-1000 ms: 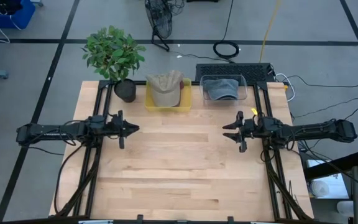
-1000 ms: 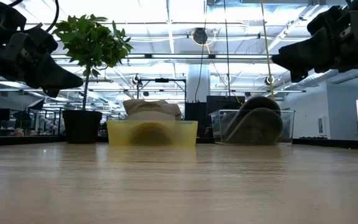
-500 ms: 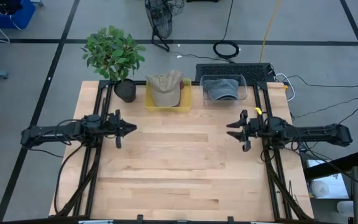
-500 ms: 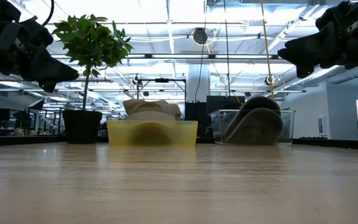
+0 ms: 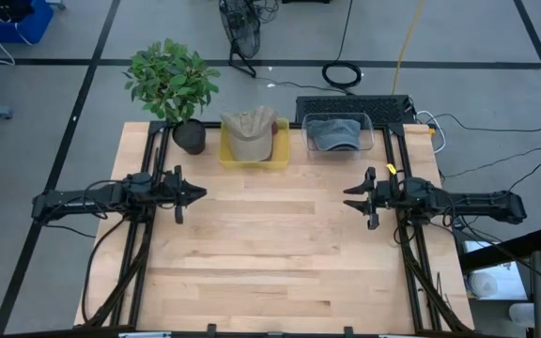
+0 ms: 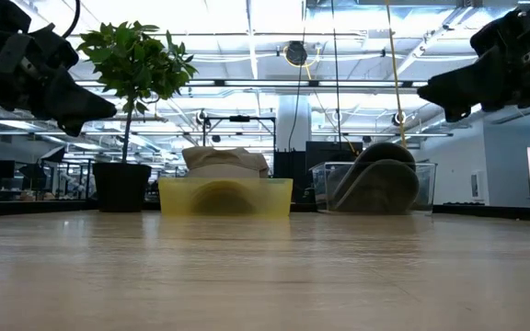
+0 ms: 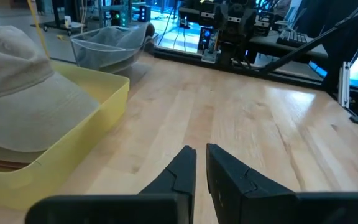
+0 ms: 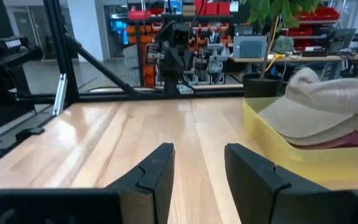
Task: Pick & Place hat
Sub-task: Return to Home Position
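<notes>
A stack of tan caps (image 5: 250,131) rests in a yellow bin (image 5: 253,162) at the table's far edge; the stack also shows in the left wrist view (image 7: 17,93) and the right wrist view (image 8: 328,112). A grey-blue cap (image 5: 334,137) lies in a clear bin (image 5: 368,131) to its right. My left gripper (image 5: 201,194) hovers over the table's left half with fingers shut (image 7: 201,163). My right gripper (image 5: 348,197) hovers over the right half, open (image 8: 199,163). Both point at the table's middle and hold nothing.
A potted plant (image 5: 172,84) stands at the far left corner beside the yellow bin. Bare wooden tabletop (image 5: 270,244) lies between and in front of the two grippers. In the low view both grippers, left (image 6: 90,106) and right (image 6: 431,89), hang well above the tabletop.
Both grippers have drawn back a little from the table's middle, the left toward the left edge, the right toward the right edge. Neither has changed its finger gap. The caps and bins have stayed put.
</notes>
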Robot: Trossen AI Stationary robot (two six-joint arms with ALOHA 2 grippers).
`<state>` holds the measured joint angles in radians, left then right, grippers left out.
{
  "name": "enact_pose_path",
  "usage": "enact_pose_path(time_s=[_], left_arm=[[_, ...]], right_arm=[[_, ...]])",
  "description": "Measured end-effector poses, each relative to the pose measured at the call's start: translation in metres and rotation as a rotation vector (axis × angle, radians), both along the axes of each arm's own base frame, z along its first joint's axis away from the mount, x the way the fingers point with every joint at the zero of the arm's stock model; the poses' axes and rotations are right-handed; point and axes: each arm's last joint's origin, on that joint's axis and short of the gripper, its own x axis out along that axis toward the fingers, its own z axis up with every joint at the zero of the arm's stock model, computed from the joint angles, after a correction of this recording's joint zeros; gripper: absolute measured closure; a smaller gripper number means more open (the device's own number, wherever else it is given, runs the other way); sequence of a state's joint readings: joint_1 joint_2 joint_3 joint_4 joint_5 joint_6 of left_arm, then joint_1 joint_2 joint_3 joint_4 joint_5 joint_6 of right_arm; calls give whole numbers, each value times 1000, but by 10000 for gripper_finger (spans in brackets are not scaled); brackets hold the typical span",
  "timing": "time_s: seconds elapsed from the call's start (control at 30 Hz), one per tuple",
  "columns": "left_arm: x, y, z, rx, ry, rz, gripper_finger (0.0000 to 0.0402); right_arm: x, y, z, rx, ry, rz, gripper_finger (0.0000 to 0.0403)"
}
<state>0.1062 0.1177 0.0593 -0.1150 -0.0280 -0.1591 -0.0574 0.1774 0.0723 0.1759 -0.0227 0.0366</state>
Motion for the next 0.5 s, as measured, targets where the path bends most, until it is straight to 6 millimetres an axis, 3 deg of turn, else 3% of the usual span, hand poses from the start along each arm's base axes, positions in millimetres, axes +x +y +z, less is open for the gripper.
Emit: enact_pose_path(time_s=[0.5], left_arm=[[0,0,0,51,2,-8,360]], right_arm=[[0,-2,-9,5,82,-76,275]])
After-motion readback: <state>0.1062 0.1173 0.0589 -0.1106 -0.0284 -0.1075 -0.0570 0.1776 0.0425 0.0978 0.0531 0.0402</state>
